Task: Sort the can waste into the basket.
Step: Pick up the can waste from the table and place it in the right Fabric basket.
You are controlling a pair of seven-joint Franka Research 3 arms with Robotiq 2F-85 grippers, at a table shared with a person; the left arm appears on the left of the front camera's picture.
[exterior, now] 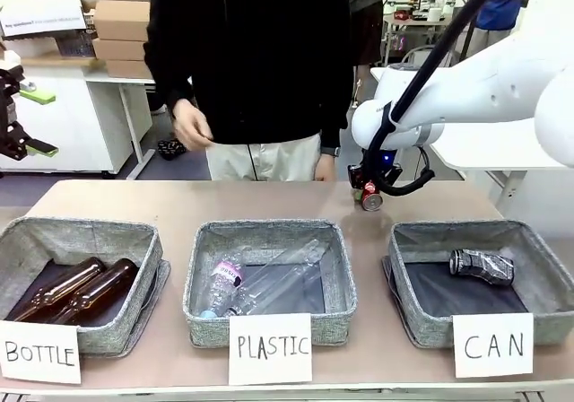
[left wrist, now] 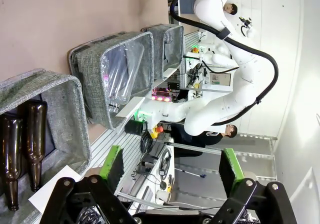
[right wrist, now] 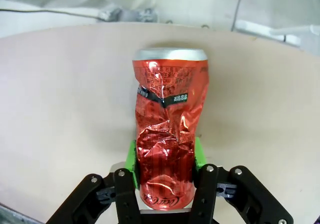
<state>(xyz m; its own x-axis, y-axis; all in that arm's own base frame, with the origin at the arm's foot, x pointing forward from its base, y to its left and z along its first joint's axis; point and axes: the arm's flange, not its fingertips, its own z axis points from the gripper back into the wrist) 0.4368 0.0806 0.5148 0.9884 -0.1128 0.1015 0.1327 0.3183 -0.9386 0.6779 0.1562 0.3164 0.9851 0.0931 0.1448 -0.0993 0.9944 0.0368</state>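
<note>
Right of centre in the front view, I see my right gripper (exterior: 369, 195) clamped on the crumpled red can (exterior: 371, 197) (right wrist: 167, 139) at the table's (exterior: 269, 205) far edge. Lower right, the CAN basket (exterior: 421, 317) holds the dark dented can (exterior: 482, 266). Plastic bottles (exterior: 260, 285) fill the middle basket (exterior: 202, 308), brown bottles (exterior: 76, 290) the lower-left basket (exterior: 117, 330). My left gripper (left wrist: 171, 170) hangs open.

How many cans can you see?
2: a dented dark can lies in the CAN basket; a crumpled red can is squeezed in the right end effector above the table.

- Your table (exterior: 269, 206): tan top.
- On it you have three grey baskets in a row: BOTTLE basket (exterior: 134, 240), PLASTIC basket (exterior: 204, 240), CAN basket (exterior: 408, 240).
</note>
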